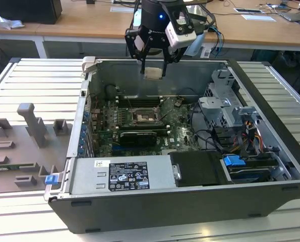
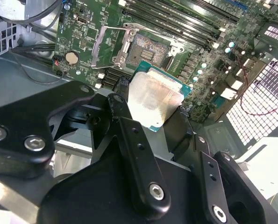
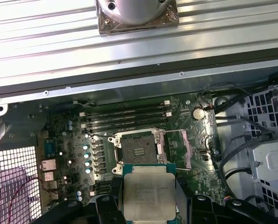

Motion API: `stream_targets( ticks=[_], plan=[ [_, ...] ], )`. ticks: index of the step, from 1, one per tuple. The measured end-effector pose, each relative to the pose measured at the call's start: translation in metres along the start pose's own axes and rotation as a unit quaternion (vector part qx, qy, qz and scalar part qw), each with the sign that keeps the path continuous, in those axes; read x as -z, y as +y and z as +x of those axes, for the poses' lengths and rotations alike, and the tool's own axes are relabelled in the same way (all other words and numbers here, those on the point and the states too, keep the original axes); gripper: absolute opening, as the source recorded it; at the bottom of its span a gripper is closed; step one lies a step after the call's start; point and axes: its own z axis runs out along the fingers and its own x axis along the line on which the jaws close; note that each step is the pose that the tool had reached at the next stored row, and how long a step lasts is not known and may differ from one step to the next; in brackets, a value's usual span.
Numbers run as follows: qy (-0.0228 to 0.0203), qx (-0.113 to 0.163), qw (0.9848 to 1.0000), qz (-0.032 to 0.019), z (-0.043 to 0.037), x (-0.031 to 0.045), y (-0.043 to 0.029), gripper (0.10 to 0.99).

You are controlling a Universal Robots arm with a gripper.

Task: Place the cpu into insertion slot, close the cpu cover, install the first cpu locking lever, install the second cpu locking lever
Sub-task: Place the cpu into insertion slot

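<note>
Computer case (image 1: pixel 165 209) on slatted table (image 1: pixel 36 80)

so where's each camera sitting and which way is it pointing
Exterior view: off the arm, above the open computer case, looking down into it; shows the gripper holding the cpu.
Second wrist view: on the wrist, looking along the gripper's black links past the cpu to the socket.
First wrist view: on the wrist, looking down at the motherboard; the gripper flanks the cpu.
Shared: both wrist views show the cpu and the open socket.
</note>
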Motion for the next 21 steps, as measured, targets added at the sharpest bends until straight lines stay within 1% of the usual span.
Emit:
stream_targets(
  ticks=[21],
  plan=[
    [-0.002,-0.023,0.9997,-0.0004,0.0003,0.0,0.0,0.541]
  ],
)
